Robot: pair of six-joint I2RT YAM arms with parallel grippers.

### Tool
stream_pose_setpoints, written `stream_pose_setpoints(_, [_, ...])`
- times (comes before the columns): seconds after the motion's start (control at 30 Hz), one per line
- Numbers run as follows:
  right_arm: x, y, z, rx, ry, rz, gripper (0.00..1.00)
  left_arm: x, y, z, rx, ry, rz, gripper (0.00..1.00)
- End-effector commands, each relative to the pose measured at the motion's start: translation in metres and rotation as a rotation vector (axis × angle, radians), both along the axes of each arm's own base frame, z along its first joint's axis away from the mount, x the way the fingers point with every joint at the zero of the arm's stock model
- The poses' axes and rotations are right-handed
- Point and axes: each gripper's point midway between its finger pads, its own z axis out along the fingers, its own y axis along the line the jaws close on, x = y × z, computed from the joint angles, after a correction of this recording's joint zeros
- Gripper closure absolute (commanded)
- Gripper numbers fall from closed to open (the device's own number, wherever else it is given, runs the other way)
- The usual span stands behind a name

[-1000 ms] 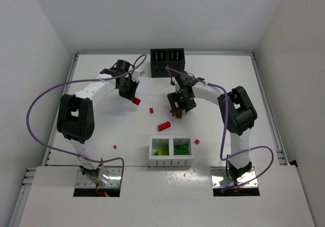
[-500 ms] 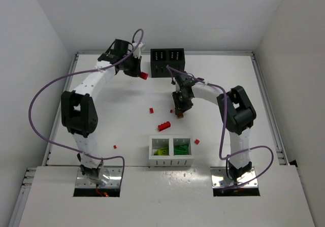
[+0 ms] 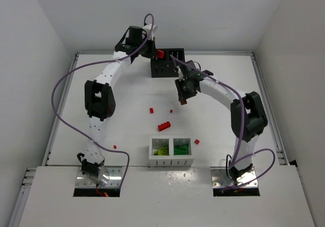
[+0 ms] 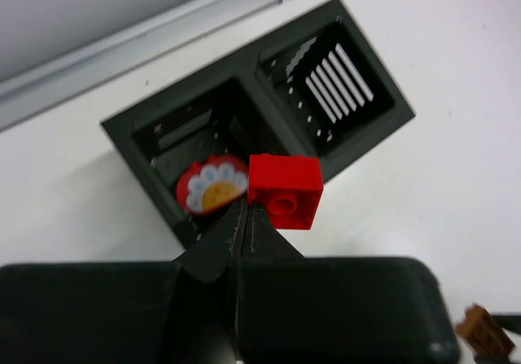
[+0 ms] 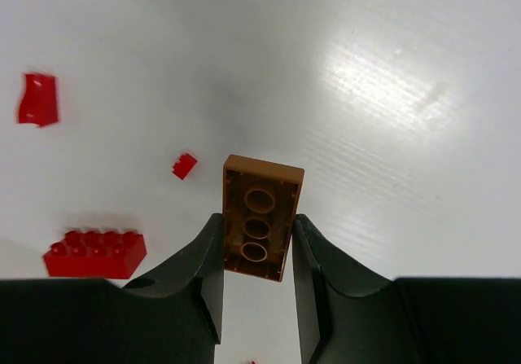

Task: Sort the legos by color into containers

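The left gripper [image 4: 247, 217], clenched on a red brick [image 4: 284, 190], hangs over the black container [image 4: 378, 116] at top centre of the overhead view. This is close to the far edge of the table [image 3: 228, 74], with bare surface on either side. The right gripper [image 5: 257, 232] clamps an orange-brown brick [image 5: 259, 209] above open table, right of centre. Loose red legos [image 5: 95, 254] lie beneath it. The white container [image 3: 171, 160], holding green legos [image 3: 180, 149], sits low centre, well apart.

The far box [image 3: 172, 67] stands behind the loose bricks [image 3: 164, 126], the near box [image 3: 171, 161] before them.
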Motion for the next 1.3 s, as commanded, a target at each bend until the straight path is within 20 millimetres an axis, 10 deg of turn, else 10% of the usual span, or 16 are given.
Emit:
stream_pose_setpoints(0.0, [0.022,0.003,0.059,0.031,-0.159,0.011,1.00,0.021,-0.022,0.043,-0.067,-0.150,0.002,0.97])
stream_pose_setpoints(0.33, [0.057,-0.001,0.119,0.006,-0.340,-0.017,1.00,0.050,-0.018,0.014,-0.006,-0.191,0.076,0.94])
stream_pose_setpoints(0.53, [0.091,-0.001,0.153,-0.007,-0.471,-0.084,1.00,0.052,-0.015,0.000,0.010,-0.173,0.092,0.69])
stream_pose_setpoints(0.7, [0.133,0.002,0.202,0.043,-0.645,-0.180,1.00,0.048,-0.015,0.033,-0.027,-0.215,0.102,0.40])
stream_pose_setpoints(0.97, [0.199,0.022,0.204,0.093,-0.738,-0.212,1.00,0.018,0.020,0.108,-0.047,-0.289,0.123,0.26])
stream_pose_setpoints(1.07, [0.217,0.033,0.188,0.113,-0.756,-0.206,1.00,-0.005,0.045,0.106,0.037,-0.257,0.165,0.00])
stream_pose_setpoints(1.27, [0.252,0.025,0.178,0.101,-0.835,-0.266,1.00,-0.049,0.107,0.071,0.134,-0.145,0.291,0.00])
